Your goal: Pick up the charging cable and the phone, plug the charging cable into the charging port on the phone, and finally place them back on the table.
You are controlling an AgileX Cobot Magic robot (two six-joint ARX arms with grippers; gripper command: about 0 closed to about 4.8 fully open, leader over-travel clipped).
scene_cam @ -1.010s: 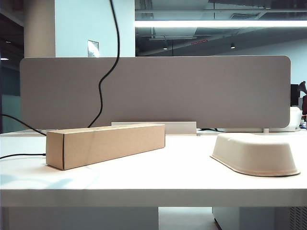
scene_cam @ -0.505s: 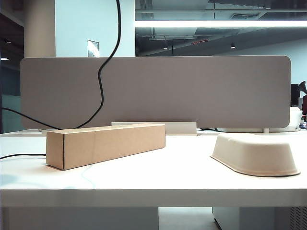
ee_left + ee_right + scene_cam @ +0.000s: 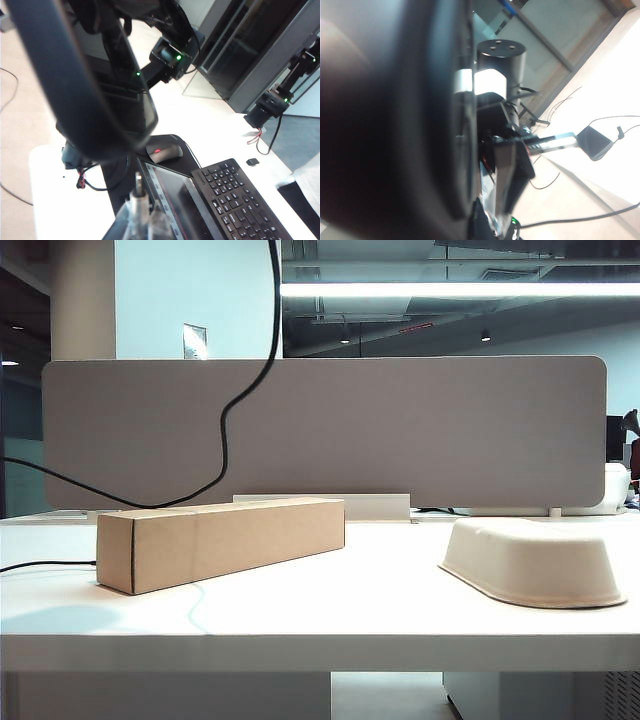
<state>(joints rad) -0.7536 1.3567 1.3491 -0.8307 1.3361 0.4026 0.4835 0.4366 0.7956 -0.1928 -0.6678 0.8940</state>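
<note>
Both arms sit above the exterior frame. Left tool (image 3: 142,220), blurred, clamps the charging cable (image 3: 224,430); right tool (image 3: 502,185), blurred, grips the phone (image 3: 512,175). Cardboard box (image 3: 220,540) left on tabletop (image 3: 330,620), pulp bowl (image 3: 535,560) right.

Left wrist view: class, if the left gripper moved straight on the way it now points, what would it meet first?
The left gripper is shut on the charging cable at its silver plug, which sticks out ahead. Straight on, the plug would probably meet the phone first, though depth is hard to judge here.
</note>
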